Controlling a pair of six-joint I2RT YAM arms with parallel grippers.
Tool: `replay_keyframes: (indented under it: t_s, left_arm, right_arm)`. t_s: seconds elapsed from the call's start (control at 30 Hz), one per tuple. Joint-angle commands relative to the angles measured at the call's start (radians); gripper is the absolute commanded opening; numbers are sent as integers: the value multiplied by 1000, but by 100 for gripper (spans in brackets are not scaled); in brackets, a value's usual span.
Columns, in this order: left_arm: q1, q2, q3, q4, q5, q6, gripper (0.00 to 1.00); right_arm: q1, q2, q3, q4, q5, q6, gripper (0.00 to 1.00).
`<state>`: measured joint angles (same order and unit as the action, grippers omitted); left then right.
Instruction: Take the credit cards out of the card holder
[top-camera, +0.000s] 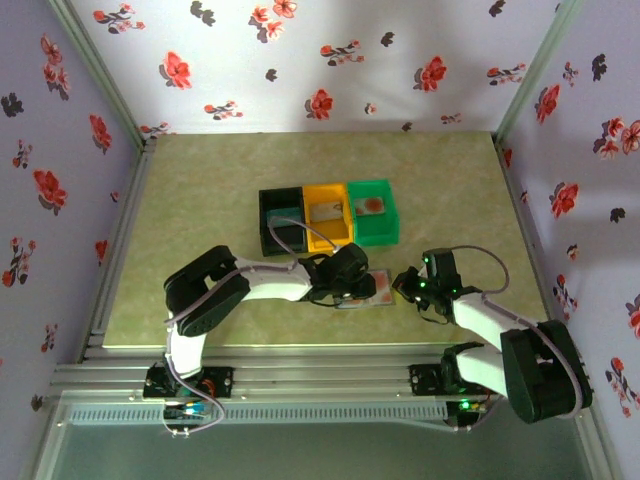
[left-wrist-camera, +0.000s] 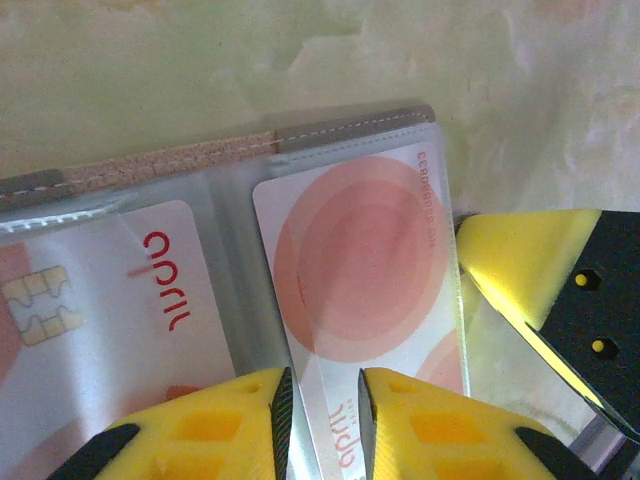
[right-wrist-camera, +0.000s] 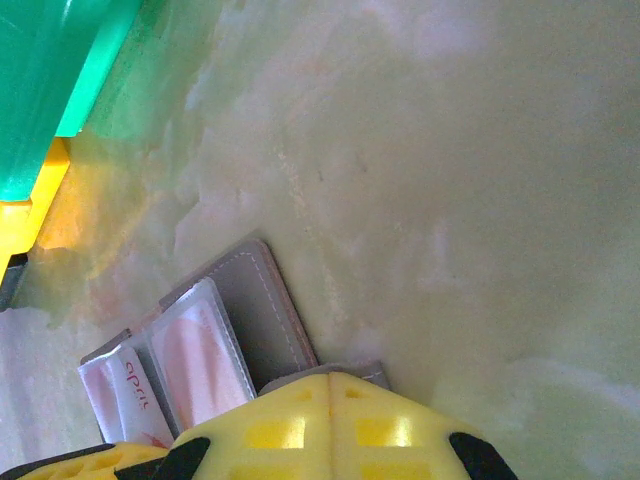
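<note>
Nearest the arm bases, the card holder (right-wrist-camera: 270, 300) is lying open and flat on the desk (right-wrist-camera: 450, 150), between the two claws. The right claw (right-wrist-camera: 330, 425) is pressing its fingers tight together at the holder's right edge, pinning it. The left claw (left-wrist-camera: 325, 425) is standing over the clear sleeves with its fingers part open and its tips at the near end of a credit card (left-wrist-camera: 365, 260). Whether it is resting on the film, I cannot tell from the wrist view. This card, pale with a red-orange disc, is sitting in the right-hand sleeve. A second card (left-wrist-camera: 110, 300), with a chip, is sitting in the sleeve beside it.

The cards are looking light, thin, stiff and slick, and the film is probably clinging to them. The best hold is likely the short exposed edge at the sleeve mouth, with the pull running along the pocket while the holder is kept pinned. Otherwise the light holder is liable to slide along with the card.

Farther off, the black bin (top-camera: 264, 220), yellow bin (top-camera: 325, 188) and green bin (top-camera: 378, 237) are standing in a row.
</note>
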<state>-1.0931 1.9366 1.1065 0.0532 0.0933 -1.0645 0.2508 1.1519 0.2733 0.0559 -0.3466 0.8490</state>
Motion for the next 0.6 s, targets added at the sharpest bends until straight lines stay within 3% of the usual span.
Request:
replay_keyframes:
  t_s: [0.0, 0.57]
  left_arm:
    - [7, 54, 4, -158, -52, 8, 29]
    - [-11, 121, 118, -305, -72, 26, 31]
  right_arm:
    - [9, 14, -35, -65, 46, 12, 0]
    - [11, 22, -35, -56, 33, 16, 0]
